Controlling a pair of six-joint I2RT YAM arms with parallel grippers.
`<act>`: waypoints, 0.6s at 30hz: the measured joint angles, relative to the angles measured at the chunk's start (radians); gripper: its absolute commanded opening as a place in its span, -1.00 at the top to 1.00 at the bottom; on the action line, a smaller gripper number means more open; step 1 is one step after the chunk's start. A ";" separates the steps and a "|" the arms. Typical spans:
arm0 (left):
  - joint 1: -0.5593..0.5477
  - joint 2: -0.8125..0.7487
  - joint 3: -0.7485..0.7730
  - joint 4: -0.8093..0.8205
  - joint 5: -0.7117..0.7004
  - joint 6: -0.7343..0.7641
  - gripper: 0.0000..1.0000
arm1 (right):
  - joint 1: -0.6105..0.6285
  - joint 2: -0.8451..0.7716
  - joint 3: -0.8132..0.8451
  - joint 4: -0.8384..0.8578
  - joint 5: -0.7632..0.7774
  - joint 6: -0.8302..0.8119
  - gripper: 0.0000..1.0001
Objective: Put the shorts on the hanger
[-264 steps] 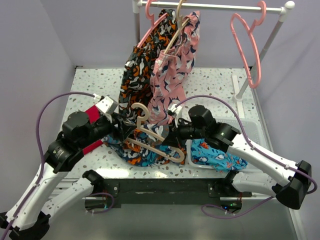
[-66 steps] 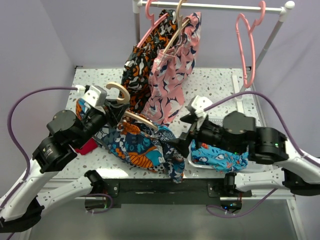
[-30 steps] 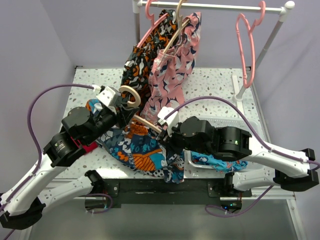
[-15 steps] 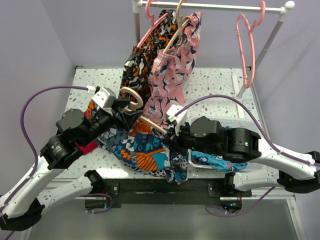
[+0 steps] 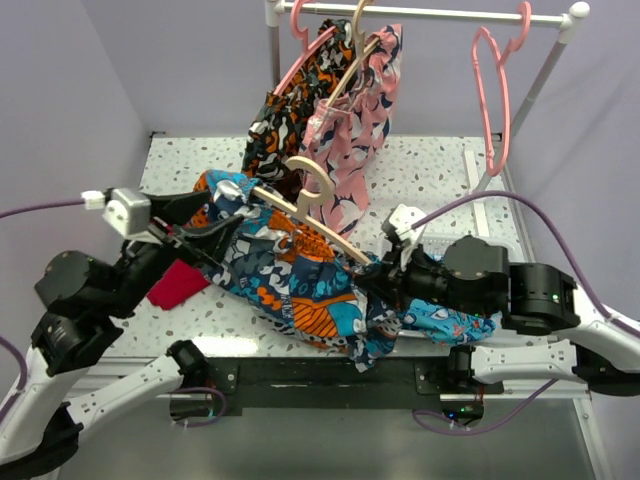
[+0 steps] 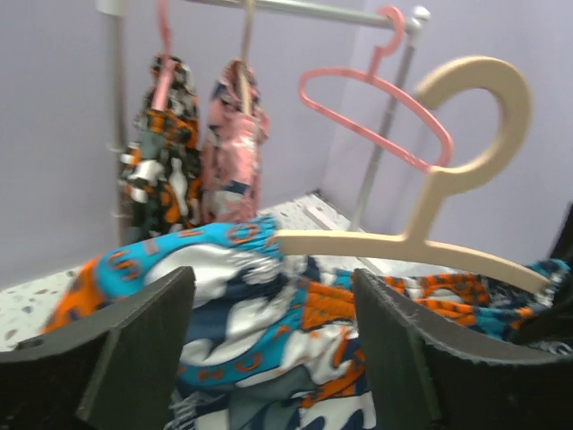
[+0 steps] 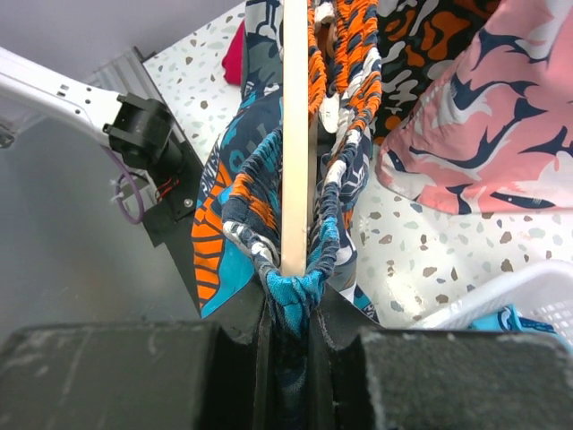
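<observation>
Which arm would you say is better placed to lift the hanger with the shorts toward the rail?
Right: the right fingers pinch the shorts at the end of the hanger, while the left fingers stand open, holding nothing.

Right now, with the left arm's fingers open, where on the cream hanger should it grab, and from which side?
Likely the neck under the hook of the hanger, approached from the left end effector's side. That part stands bare above the shorts, both tips are wrapped in fabric, and the right end effector pinches the far one.
</observation>
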 measured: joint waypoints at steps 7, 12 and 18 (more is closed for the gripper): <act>0.000 -0.032 0.001 -0.010 -0.330 -0.077 -0.33 | 0.000 -0.128 0.009 -0.073 0.006 0.015 1.00; 0.000 0.072 0.000 -0.042 -0.458 -0.139 -0.54 | 0.000 -0.198 0.077 -0.169 0.005 0.022 1.00; 0.000 0.167 -0.011 -0.043 -0.514 -0.177 -0.61 | 0.000 -0.255 0.206 -0.275 0.002 0.035 1.00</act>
